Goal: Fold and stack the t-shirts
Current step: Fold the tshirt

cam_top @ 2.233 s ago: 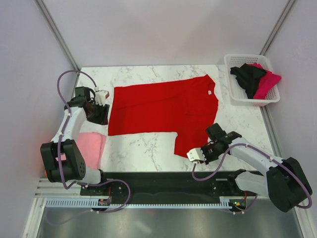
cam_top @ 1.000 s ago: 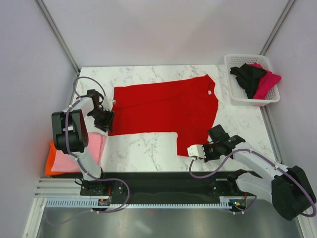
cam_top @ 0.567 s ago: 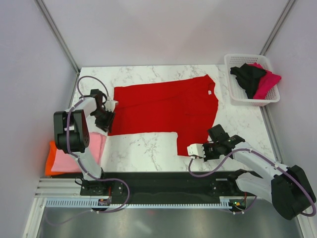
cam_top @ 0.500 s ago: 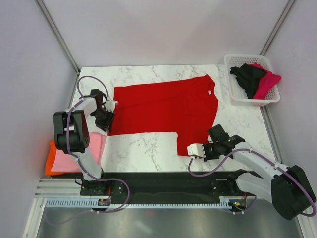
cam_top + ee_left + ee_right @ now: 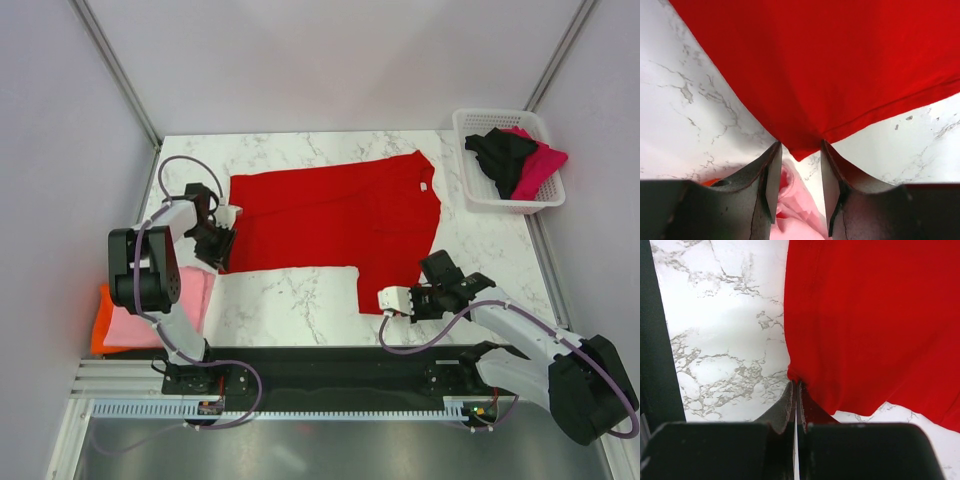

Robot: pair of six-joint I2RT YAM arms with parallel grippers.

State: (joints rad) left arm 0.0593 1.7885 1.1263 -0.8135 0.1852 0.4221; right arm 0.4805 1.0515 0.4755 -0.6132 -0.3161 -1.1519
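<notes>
The red t-shirt lies flat on the table, its long side running left to right, like the near edge. The left gripper is spread, with the shirt's near left corner between its 2 fingers. The right gripper is pressed together, pinching the near right corner. The left one likely needs to close next.
</notes>
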